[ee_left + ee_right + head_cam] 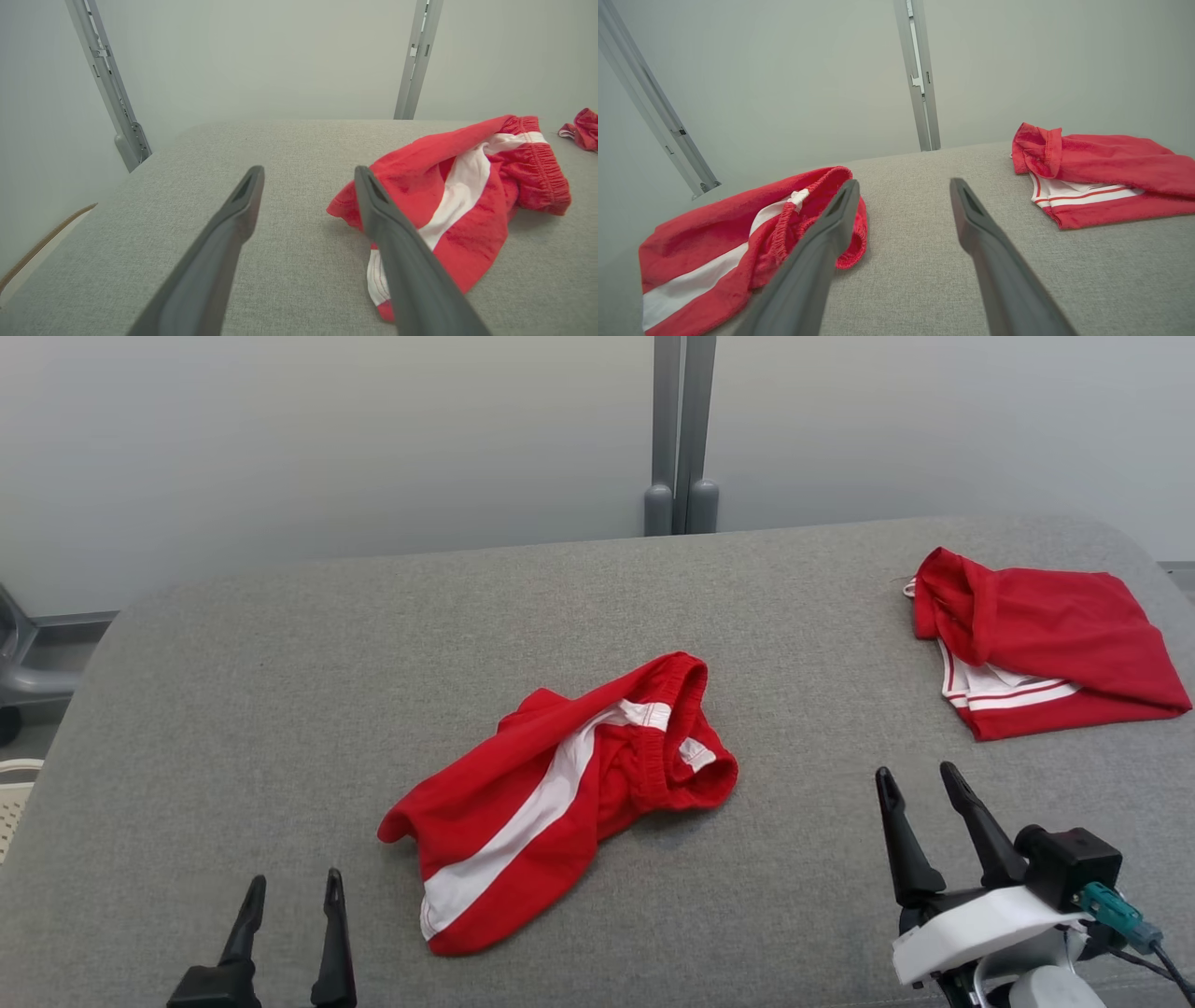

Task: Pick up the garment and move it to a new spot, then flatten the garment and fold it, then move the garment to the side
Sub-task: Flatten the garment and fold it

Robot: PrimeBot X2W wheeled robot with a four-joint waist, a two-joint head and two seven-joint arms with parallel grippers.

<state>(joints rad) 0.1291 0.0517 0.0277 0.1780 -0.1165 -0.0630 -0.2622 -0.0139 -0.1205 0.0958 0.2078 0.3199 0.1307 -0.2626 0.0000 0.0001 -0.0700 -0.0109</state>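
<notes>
Right, nearest to us the left gripper hangs just short of the shorts, off their near left corner. Its two dark fingers stand well apart with nothing between them, and from the head view they are clear of the cloth. Over on the shorts' right, also on the near side, the right gripper does the same: fingers spread wide, empty, pointing away over the grey table.

Now the shorts themselves lie crumpled about mid-table, red with a broad white stripe running along them. The elastic waistband bunches up at their far right end, and a leg hem sits at the near left. Neither gripper holds them.

Further out, well apart from the shorts and off to their far right, a second red garment lies roughly folded, white bands with thin red lines peeking from under a red flap.

Beyond the shorts, past the table's far edge, a grey post stands upright against a pale wall.
</notes>
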